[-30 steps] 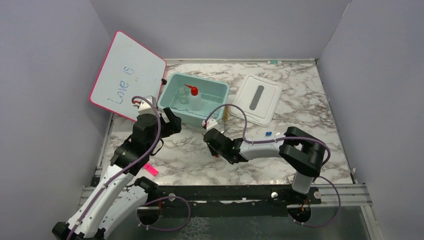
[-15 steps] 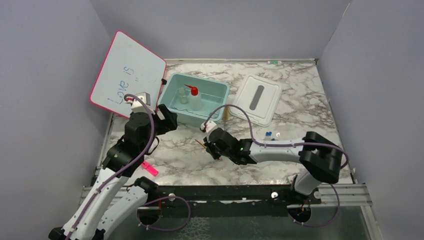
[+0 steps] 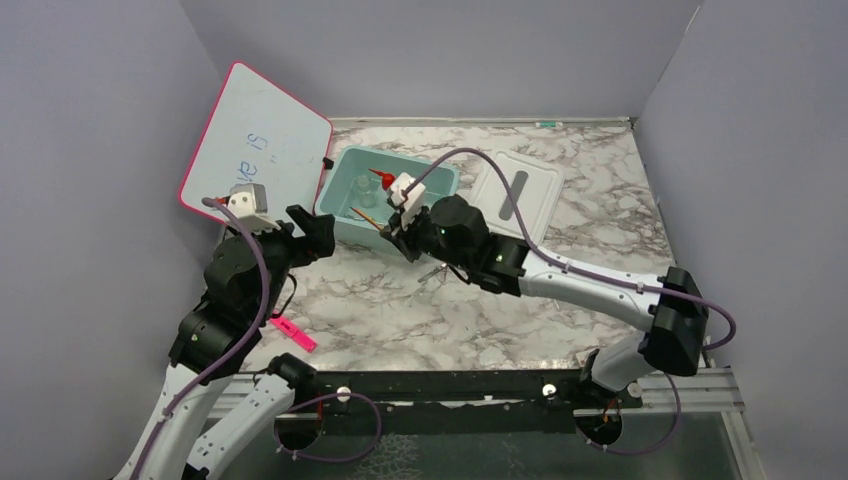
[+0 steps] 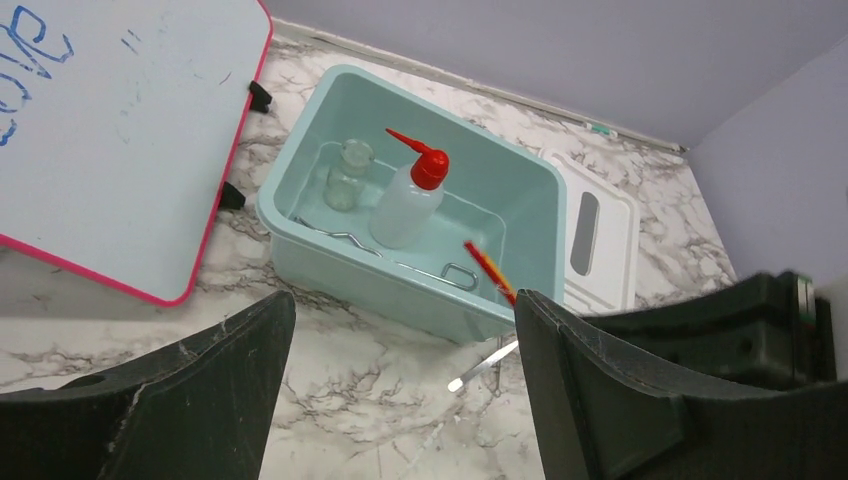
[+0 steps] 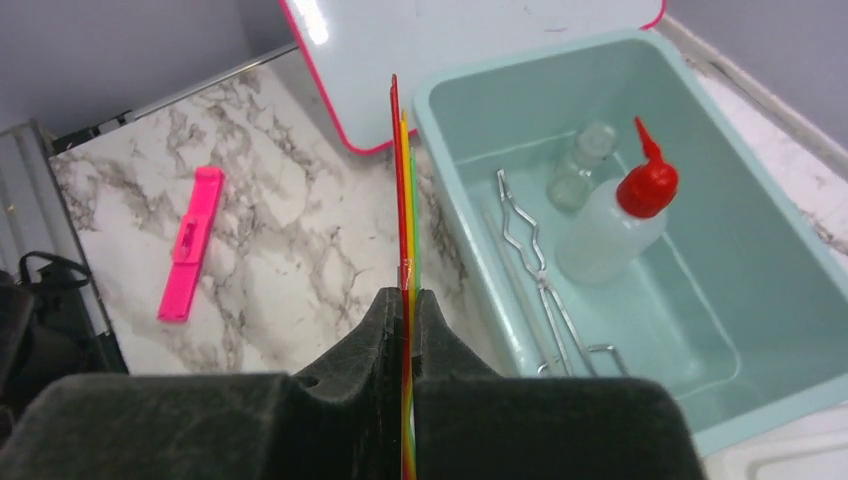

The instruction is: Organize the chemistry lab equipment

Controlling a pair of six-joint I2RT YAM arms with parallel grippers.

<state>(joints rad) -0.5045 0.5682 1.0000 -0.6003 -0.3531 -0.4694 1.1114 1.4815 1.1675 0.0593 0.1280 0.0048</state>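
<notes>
My right gripper [image 3: 393,228] is shut on the thin red-handled tool [image 5: 404,200], a bundle of red, yellow and green strands, and holds it in the air at the near left rim of the teal bin [image 3: 446,178]. The tool's tip [image 4: 490,270] hangs over the bin's near wall. Inside the bin are the squeeze bottle with a red nozzle [image 5: 615,225], one clear vial [image 5: 585,160] and the metal tongs [image 5: 535,265]. My left gripper [image 3: 308,232] is open and empty, left of the bin. In its wrist view the left gripper [image 4: 400,400] faces the bin.
The pink-edged whiteboard [image 3: 255,150] leans at the back left, touching the bin's left side. A white lid [image 3: 520,195] lies right of the bin. A pink highlighter [image 3: 293,333] lies near the front left. A thin metal spatula [image 4: 485,365] lies on the marble before the bin.
My right gripper has lifted the thin tool off the middle of the table and carried it back-left to the bin's rim. My left arm has drawn back to the left.
</notes>
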